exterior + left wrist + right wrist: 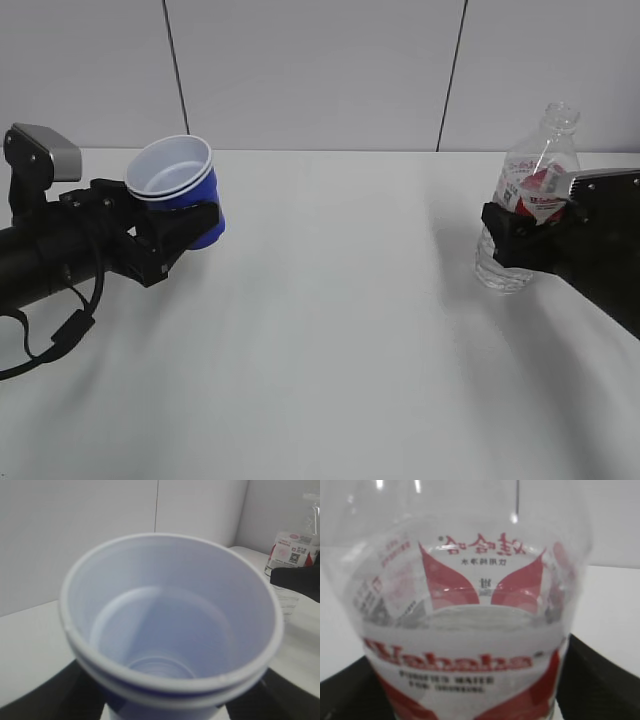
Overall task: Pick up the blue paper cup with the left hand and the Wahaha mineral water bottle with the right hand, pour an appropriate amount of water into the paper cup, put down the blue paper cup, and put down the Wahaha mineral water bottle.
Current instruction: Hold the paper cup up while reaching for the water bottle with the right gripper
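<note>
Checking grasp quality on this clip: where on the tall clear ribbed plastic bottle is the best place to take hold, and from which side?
Grip the tall clear ribbed plastic bottle at its red-and-white label band, coming in level from the right. It stands upright with a narrow, uncapped neck, so a side grip around the wide mid-body keeps it vertical. The right claw already brackets that band.

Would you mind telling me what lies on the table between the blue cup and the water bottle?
Nothing: the exterior view shows only bare white table between the blue paper cup and the Wahaha bottle.
</note>
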Tool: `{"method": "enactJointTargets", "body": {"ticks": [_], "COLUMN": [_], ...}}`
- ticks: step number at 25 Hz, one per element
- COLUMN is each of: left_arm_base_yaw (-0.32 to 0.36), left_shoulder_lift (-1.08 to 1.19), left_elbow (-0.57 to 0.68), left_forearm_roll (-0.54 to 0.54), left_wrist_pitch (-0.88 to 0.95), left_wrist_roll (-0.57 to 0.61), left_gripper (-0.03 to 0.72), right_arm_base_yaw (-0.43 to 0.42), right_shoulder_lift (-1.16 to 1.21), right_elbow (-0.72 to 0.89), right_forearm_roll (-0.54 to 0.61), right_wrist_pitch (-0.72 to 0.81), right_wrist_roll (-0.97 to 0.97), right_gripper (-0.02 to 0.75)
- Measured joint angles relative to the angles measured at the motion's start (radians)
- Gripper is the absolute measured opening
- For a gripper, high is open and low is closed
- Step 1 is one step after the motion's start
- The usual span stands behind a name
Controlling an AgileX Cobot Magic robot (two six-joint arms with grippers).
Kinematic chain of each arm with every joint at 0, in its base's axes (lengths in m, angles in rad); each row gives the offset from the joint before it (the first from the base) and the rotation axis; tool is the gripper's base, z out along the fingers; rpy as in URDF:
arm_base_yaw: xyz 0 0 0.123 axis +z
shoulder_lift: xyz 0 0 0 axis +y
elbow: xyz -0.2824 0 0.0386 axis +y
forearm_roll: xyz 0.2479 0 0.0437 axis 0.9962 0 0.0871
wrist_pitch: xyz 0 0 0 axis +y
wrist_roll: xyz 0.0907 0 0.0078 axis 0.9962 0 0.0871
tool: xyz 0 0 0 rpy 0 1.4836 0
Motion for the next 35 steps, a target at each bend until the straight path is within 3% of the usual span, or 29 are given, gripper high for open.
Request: {"method": "enactJointTargets", "body": {"ticks": [29, 35], "left_arm_base_yaw": [0.0, 0.0], "left_shoulder_lift": [0.0, 0.0], "left_elbow": [0.0, 0.0], "left_forearm_roll": [-0.01, -0.012], "left_wrist_pitch": [0.0, 0.0], "left_wrist_roll": [-0.001, -0.001], "left_gripper": [0.497, 0.497], "right_arm_base_yaw": [0.0, 0.0], "right_shoulder_lift": [0.044, 0.044], "right_elbow": [-0.039, -0.039], "right_forearm_roll": [-0.005, -0.005], "right_wrist_pitch": [-0.004, -0.004], "right_wrist_roll": [0.014, 0.015], "right_gripper": [0.597, 0.545]}}
